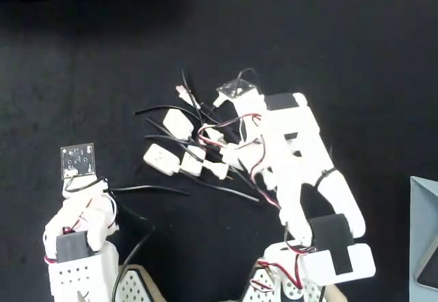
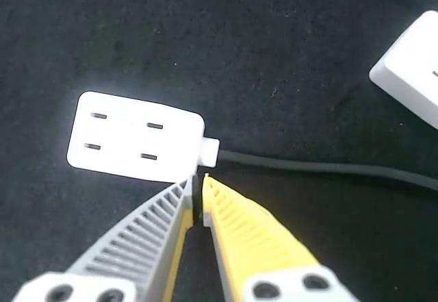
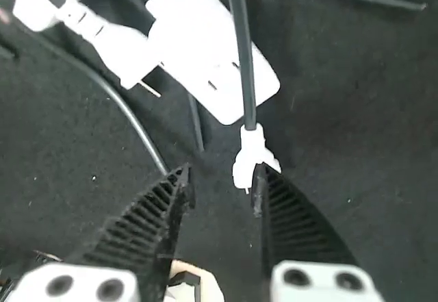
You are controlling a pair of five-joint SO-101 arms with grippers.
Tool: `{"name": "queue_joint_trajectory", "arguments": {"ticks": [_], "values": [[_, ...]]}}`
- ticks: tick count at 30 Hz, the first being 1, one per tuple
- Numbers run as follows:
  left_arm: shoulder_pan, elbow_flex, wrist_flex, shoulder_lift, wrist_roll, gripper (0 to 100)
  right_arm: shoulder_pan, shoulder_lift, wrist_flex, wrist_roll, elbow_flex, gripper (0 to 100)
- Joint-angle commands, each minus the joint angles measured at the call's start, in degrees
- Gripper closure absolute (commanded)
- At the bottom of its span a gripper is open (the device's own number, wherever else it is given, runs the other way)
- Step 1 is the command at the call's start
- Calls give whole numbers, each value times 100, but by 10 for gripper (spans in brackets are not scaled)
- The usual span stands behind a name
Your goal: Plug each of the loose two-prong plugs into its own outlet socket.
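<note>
Below the half-open jaws of the right claw (image 3: 219, 179) sits a loose white plug (image 3: 250, 157), not yet clamped. An outlet block (image 3: 212, 62) lies just beyond. The step in hand appears to be grasping; next, lower around it and close squarely, then align prongs with slots. The left claw (image 2: 200, 194) is closed and empty beside a second outlet block (image 2: 133, 137).

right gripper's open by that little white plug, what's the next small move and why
Probably lower the right gripper around the small white plug, then close. Its fingers stand open with the plug lying below the tips, partly hidden by one, its black cord running off over an outlet block. It likely needs a firm hold before carrying to a socket.
</note>
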Motion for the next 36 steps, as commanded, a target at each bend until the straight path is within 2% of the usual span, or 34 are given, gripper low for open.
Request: {"name": "queue_joint_trajectory", "arguments": {"ticks": [1,6,9,22,28,36], "values": [[-57,101,9,-44,18,956,264,13,-18,18,-189,847],[-57,101,18,-44,18,956,818,22,-167,615,-22,847],[-57,101,18,-44,18,956,879,22,-176,932,251,847],[-57,101,18,-44,18,956,897,22,-1319,976,1059,849],[-57,101,18,-44,18,956,897,-31,-1222,976,1077,850],[-57,101,18,-44,18,956,888,-189,-527,967,743,850]]}}
